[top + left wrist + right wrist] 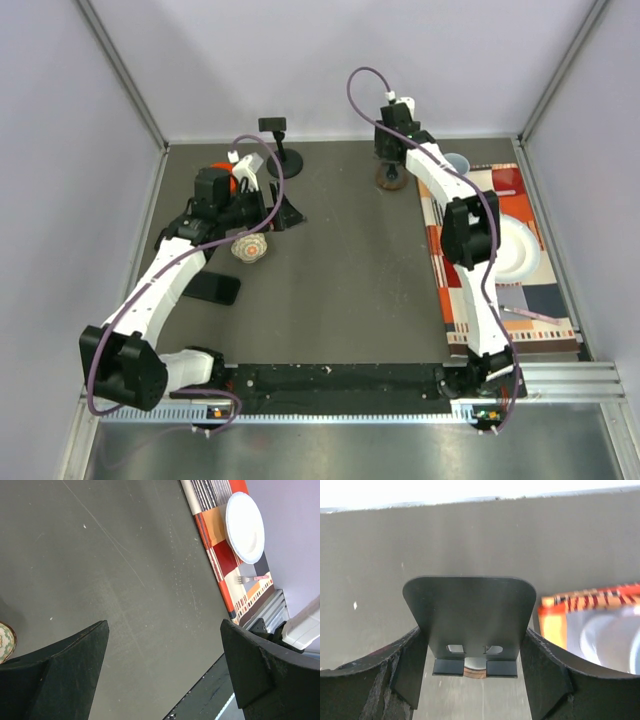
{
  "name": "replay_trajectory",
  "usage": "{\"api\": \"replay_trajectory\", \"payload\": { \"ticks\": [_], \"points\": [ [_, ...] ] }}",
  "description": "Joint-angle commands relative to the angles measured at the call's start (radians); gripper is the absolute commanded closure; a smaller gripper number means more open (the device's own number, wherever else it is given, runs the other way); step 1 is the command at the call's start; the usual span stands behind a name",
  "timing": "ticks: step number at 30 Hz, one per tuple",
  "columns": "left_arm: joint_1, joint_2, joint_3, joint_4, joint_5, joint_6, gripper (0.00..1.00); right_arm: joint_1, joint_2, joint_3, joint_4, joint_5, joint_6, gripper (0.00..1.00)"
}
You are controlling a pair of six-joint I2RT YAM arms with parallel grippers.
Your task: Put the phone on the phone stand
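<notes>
Grey matte table (350, 280) between lilac walls (300, 60); left hand (164, 630) spread, right hand (471, 636) pinching grey plate (470, 607).

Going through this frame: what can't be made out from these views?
Flat glossy black phone: top view, left arm covers one end; absent from both wrist views.
Orange object: top view, mostly hidden behind that arm; identity unclear.
Right pincer: right wrist view, flanks the grey upright plate; contact unclear.
Patterned round item: left wrist view, cut by left edge.
</notes>
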Motion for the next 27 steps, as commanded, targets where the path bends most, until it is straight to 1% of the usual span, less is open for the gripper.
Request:
{"api": "replay_trajectory", "payload": {
  "ticks": [1,3,4,5,6,8,9,10,12,13,14,15,16,19,23,25,27],
  "points": [
    [0.005,-0.05,-0.019,0.055,-0.005,0.008,0.02,0.063,-0.33,-0.172,0.043,0.135,0.108,1.0],
    [0.006,-0.056,-0.022,0.055,-0.007,0.011,0.02,0.1,-0.396,-0.259,0.039,0.221,0.176,1.0],
    [0.008,-0.065,-0.022,0.055,-0.011,0.011,0.02,0.112,-0.455,-0.321,0.037,0.251,0.248,1.0],
    [0.009,-0.07,-0.024,0.055,-0.011,0.011,0.02,0.128,-0.474,-0.34,0.038,0.303,0.267,1.0],
    [0.009,-0.074,-0.024,0.054,-0.011,0.011,0.02,0.169,-0.49,-0.349,0.011,0.345,0.276,1.0],
    [0.011,-0.088,-0.03,0.054,-0.017,0.014,0.02,0.204,-0.526,-0.365,-0.055,0.466,0.368,1.0],
    [0.011,-0.093,-0.033,0.054,-0.024,0.016,0.02,0.218,-0.542,-0.38,-0.12,0.492,0.414,1.0],
    [0.011,-0.102,-0.038,0.055,-0.024,0.017,0.02,0.247,-0.56,-0.433,-0.144,0.521,0.508,1.0],
    [0.011,-0.109,-0.038,0.055,-0.033,0.02,0.02,0.269,-0.634,-0.513,-0.159,0.552,0.589,1.0],
    [0.009,-0.112,-0.039,0.055,-0.033,0.02,0.02,0.292,-0.661,-0.597,-0.162,0.563,0.66,1.0],
    [0.011,-0.113,-0.038,0.055,-0.033,0.02,0.02,0.301,-0.701,-0.636,-0.162,0.595,0.693,1.0],
    [0.009,-0.113,-0.039,0.054,-0.033,0.02,0.02,0.31,-0.721,-0.673,-0.167,0.61,0.727,1.0],
    [0.009,-0.109,-0.041,0.054,-0.031,0.019,0.02,0.315,-0.738,-0.743,-0.185,0.62,0.812,1.0],
    [0.002,-0.109,-0.045,0.055,-0.024,0.007,0.02,0.318,-0.783,-0.834,-0.19,0.629,0.92,1.0],
    [-0.029,-0.125,-0.027,0.044,0.002,-0.018,0.02,0.318,-0.772,-0.84,-0.233,0.721,1.008,1.0],
    [-0.049,-0.134,-0.016,0.035,-0.017,-0.012,0.02,0.313,-0.74,-0.813,-0.27,0.724,1.105,1.0],
    [-0.055,-0.136,-0.004,0.026,-0.03,-0.01,0.02,0.309,-0.714,-0.778,-0.302,0.719,1.146,1.0]
  ]
}}
